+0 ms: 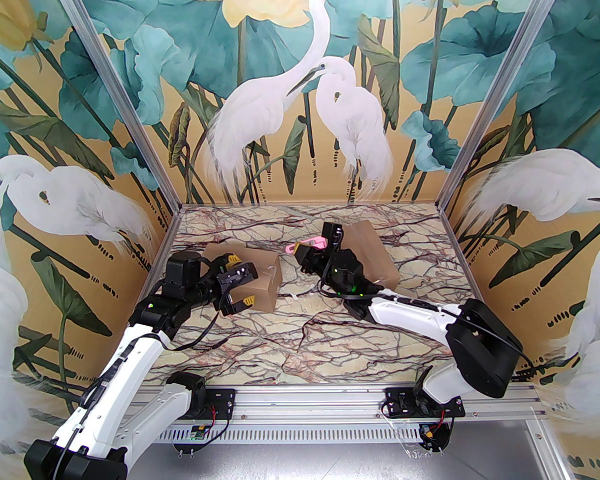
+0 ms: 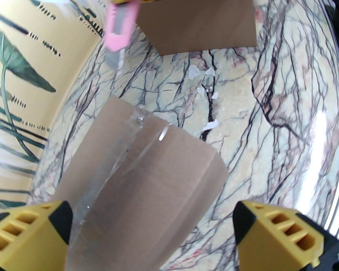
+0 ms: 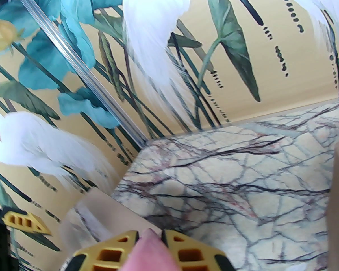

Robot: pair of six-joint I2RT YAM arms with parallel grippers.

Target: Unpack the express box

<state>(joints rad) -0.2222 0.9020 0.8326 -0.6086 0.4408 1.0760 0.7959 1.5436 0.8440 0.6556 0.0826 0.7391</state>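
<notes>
Cardboard express box (image 2: pixel 141 185) lies beneath the spread left end effector (image 2: pixel 152 219); right end effector (image 3: pixel 149 236) pinches a pink knife (image 2: pixel 120 30).

**Your marble table and what it carries**

You are working on a marble-patterned table (image 1: pixel 300 348) veined in dark and reddish lines. Two brown cardboard boxes rest flat on it, apart from each other. The left box (image 1: pixel 267 280) sits toward the left at mid-depth. The right box (image 1: pixel 375 253) sits right of centre, a little farther back. A few small white scraps (image 2: pixel 194 72) lie scattered on the bare surface between them (their material is too small to tell).
</notes>
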